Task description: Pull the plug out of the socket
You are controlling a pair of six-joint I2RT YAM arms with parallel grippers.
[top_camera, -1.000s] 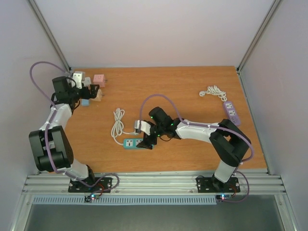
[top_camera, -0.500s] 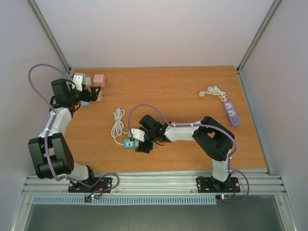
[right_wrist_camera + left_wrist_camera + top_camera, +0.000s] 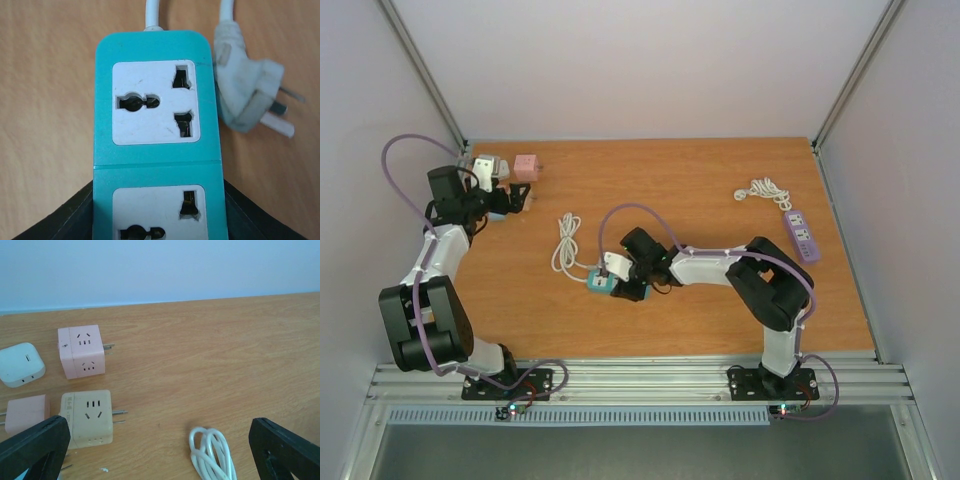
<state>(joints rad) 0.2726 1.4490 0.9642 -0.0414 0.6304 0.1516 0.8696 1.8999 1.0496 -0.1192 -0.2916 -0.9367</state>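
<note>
R jaws clamp teal plastic power strip by long sides; white moulded plug lies loose alongside, right. L jaws wide, empty.

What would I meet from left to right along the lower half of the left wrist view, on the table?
small pink adapter → beige adapter → coiled white cord

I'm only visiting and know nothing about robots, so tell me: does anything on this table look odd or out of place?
The white plug lies loose on the table beside the teal power strip, prongs bare, its casing grubby. Both visible sockets are empty. The right gripper clamps the strip's sides.
</note>
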